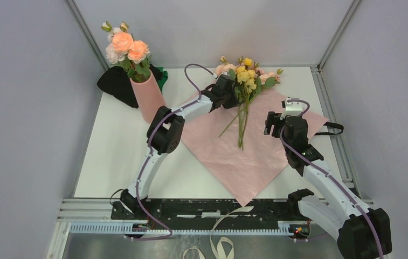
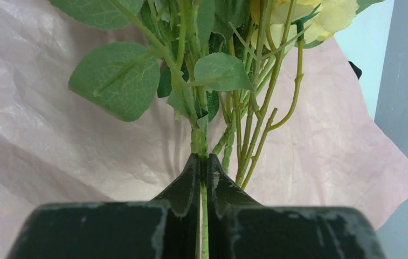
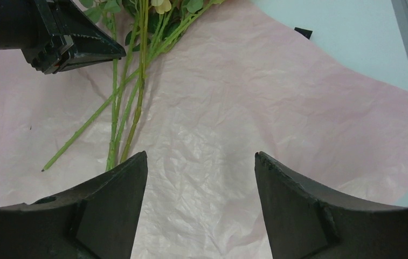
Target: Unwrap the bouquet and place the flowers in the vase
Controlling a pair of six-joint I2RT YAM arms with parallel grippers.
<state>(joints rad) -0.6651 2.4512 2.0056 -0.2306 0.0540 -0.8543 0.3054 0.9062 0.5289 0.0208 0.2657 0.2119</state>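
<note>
Your L gripper [image 2: 202, 162] is pinched shut on a green stem of the flowers [image 1: 246, 74]. They lie far middle, on the open pink paper [image 1: 234, 162]. R gripper [image 3: 200, 162] hangs open, w/ nothing in it, over the paper. Step: pick-up. Next, I think: lift, carry far left to the vase [image 1: 149, 100], stems down.
</note>
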